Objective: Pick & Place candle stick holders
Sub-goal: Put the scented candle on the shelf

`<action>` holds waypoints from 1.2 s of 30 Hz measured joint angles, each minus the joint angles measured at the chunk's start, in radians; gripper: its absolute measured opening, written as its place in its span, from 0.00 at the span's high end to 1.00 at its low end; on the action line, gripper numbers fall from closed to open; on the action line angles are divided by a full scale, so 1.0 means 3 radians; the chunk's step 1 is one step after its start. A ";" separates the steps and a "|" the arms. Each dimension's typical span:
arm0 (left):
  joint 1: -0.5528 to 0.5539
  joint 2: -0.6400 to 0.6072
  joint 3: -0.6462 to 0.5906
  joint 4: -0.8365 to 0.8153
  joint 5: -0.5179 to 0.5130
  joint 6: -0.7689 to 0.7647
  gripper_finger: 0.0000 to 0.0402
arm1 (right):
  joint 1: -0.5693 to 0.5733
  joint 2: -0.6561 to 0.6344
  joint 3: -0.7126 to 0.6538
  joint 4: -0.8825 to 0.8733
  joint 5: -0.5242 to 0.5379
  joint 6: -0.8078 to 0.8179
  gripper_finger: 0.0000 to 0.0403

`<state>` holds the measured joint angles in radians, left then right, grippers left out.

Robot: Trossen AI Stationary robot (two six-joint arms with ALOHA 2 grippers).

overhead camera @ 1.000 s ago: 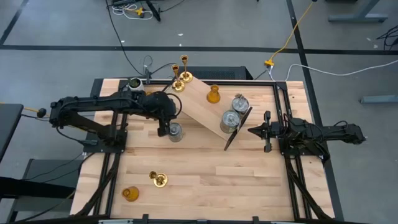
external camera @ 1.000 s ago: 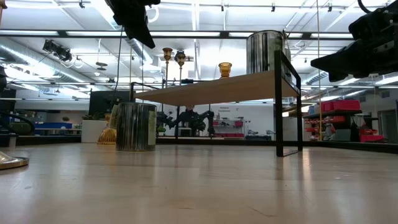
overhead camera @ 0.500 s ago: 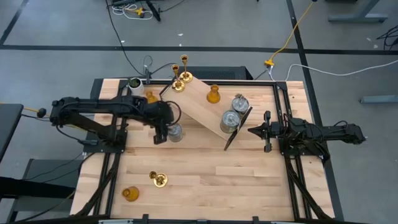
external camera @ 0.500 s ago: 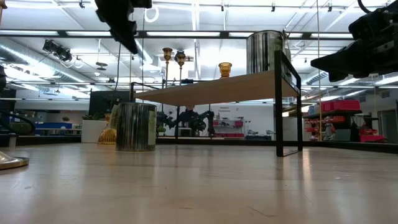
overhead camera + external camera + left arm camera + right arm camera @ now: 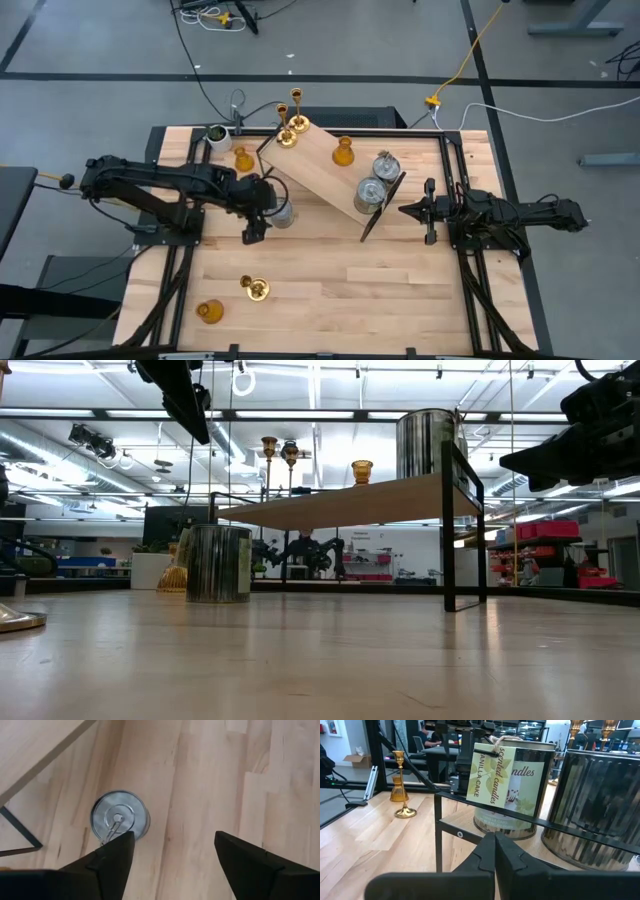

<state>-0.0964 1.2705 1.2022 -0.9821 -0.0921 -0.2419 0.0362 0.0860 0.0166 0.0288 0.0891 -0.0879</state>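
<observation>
The left gripper [image 5: 249, 236] hangs with fingers spread and empty, just beside a silver candle tin [image 5: 282, 212] standing on the table [image 5: 350, 290]; two more silver ones [image 5: 377, 177] sit on the wooden shelf [image 5: 325, 165]. The right gripper [image 5: 405, 211] waits pinched closed near that shelf's edge.

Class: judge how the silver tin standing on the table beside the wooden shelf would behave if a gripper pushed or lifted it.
The silver tin looks squat and flat-based, so a push would probably slide it, not tip it. Its shiny metal wall may be slippery. It seems rigid; weight cannot be told.
</observation>
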 joint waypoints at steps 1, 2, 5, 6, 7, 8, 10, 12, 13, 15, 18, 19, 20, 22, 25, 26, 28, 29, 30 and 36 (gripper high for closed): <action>-0.0008 0.0001 0.0000 0.0001 -0.0001 -0.0027 0.29 | -0.0001 0.0000 0.0000 0.0000 0.0000 0.0000 0.99; -0.0010 0.0001 0.0000 0.0001 -0.0017 -0.0029 0.29 | 0.0000 0.0000 0.0000 0.0000 0.0000 0.0000 0.99; -0.0011 0.0001 0.0000 -0.0007 -0.0036 -0.0031 0.29 | -0.0001 0.0000 0.0000 0.0000 0.0000 0.0000 0.99; -0.0011 0.0001 0.0000 -0.0007 -0.0037 -0.0030 0.29 | 0.0000 0.0000 0.0000 0.0000 0.0000 0.0000 0.99; -0.0011 0.0001 0.0000 -0.0006 -0.0038 -0.0031 0.29 | 0.0001 0.0000 0.0000 0.0000 0.0000 0.0000 0.99; -0.0011 0.0001 0.0000 -0.0008 -0.0037 -0.0031 0.29 | -0.0001 0.0000 0.0000 0.0000 0.0000 0.0000 0.99; -0.0011 0.0001 0.0000 -0.0007 -0.0035 -0.0030 0.29 | -0.0001 0.0000 0.0000 0.0000 0.0000 0.0000 0.99; -0.0011 0.0001 0.0000 -0.0008 -0.0031 -0.0028 0.29 | 0.0001 0.0000 0.0000 0.0000 0.0000 0.0000 0.99; -0.0011 0.0001 0.0000 -0.0008 -0.0031 -0.0028 0.29 | -0.0001 0.0000 0.0000 0.0000 0.0000 0.0000 0.99; -0.0011 0.0001 0.0000 -0.0008 -0.0032 -0.0015 0.29 | 0.0000 0.0000 -0.0001 0.0000 0.0000 0.0000 0.99; -0.0011 0.0001 0.0000 -0.0008 -0.0061 -0.0002 0.29 | 0.0000 0.0000 -0.0001 0.0000 0.0000 0.0000 0.99; -0.0011 0.0001 0.0000 -0.0008 -0.0061 -0.0001 0.29 | 0.0000 -0.0001 0.0000 0.0000 0.0000 0.0000 0.99; -0.0011 0.0001 0.0000 -0.0008 -0.0061 -0.0001 0.28 | 0.0000 0.0000 -0.0001 0.0000 0.0000 0.0000 0.99; -0.0011 0.0000 0.0000 -0.0008 -0.0061 -0.0003 0.27 | 0.0001 0.0000 0.0000 -0.0001 0.0000 0.0000 0.99; -0.0029 0.0001 0.0000 -0.0010 -0.0015 0.0006 0.23 | 0.0000 0.0000 0.0000 0.0000 0.0000 0.0000 0.99; -0.0029 0.0001 0.0000 -0.0010 0.0009 0.0012 0.22 | 0.0000 0.0000 0.0000 0.0000 0.0000 0.0000 0.99; -0.0030 0.0001 0.0000 -0.0010 0.0123 0.0108 0.19 | -0.0001 0.0000 0.0000 0.0000 0.0000 0.0000 0.99; -0.0036 0.0001 0.0000 -0.0010 0.0202 0.0168 0.17 | 0.0000 0.0000 0.0000 0.0000 0.0000 0.0000 0.99; -0.0046 0.0001 0.0000 -0.0010 0.0277 0.0232 0.16 | 0.0001 -0.0001 0.0000 -0.0001 0.0000 0.0000 0.99; -0.0150 0.0074 0.0005 -0.0036 0.0623 0.0584 0.13 | 0.0000 0.0000 0.0000 0.0000 0.0000 0.0000 0.99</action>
<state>-0.1414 1.2927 1.2037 -0.9928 0.0949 -0.0668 0.0362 0.0859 0.0165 0.0288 0.0891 -0.0879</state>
